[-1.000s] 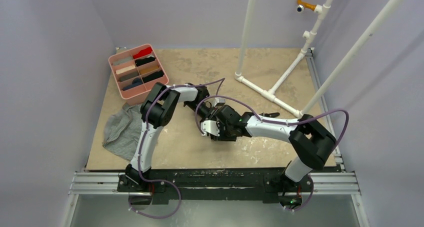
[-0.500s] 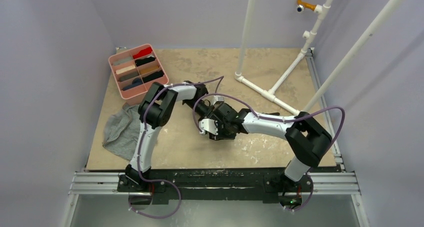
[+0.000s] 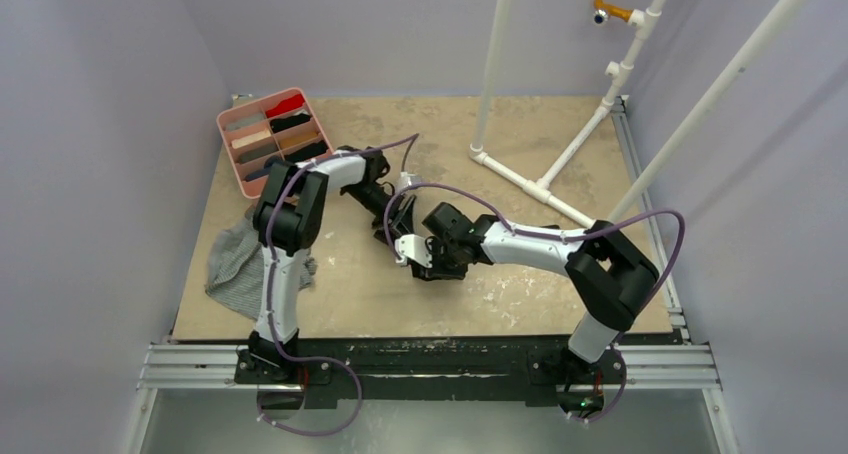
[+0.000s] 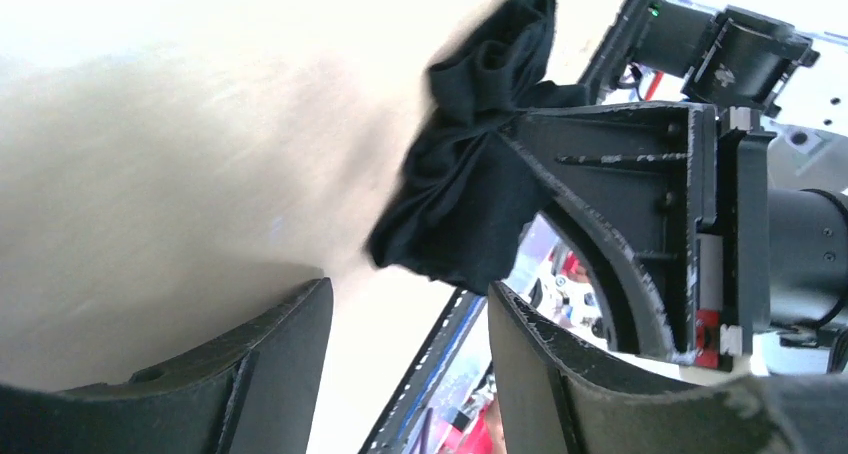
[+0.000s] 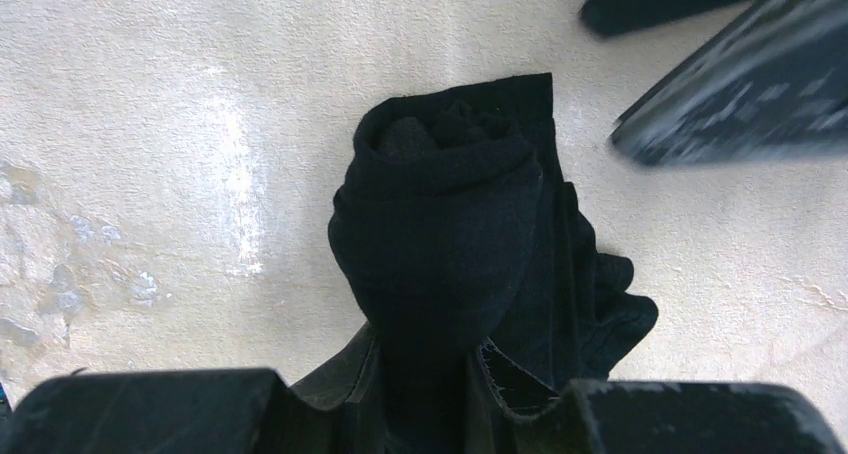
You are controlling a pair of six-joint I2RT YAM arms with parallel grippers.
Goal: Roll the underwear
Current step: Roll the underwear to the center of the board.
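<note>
Right gripper (image 5: 430, 399) is clamped on the black underwear (image 5: 440, 224), a rolled bundle sticking out ahead of it, low over the tan table (image 5: 150, 124); I can't tell if it touches. Left gripper (image 4: 410, 374) sits just beside it, jaws apart, holding nothing. A grey striped cloth (image 3: 238, 262) lies crumpled at the table's left edge, near the pink tray (image 3: 226, 144).

Black underwear (image 3: 238, 264), grey cloth, one tray (image 3: 256, 104)
</note>
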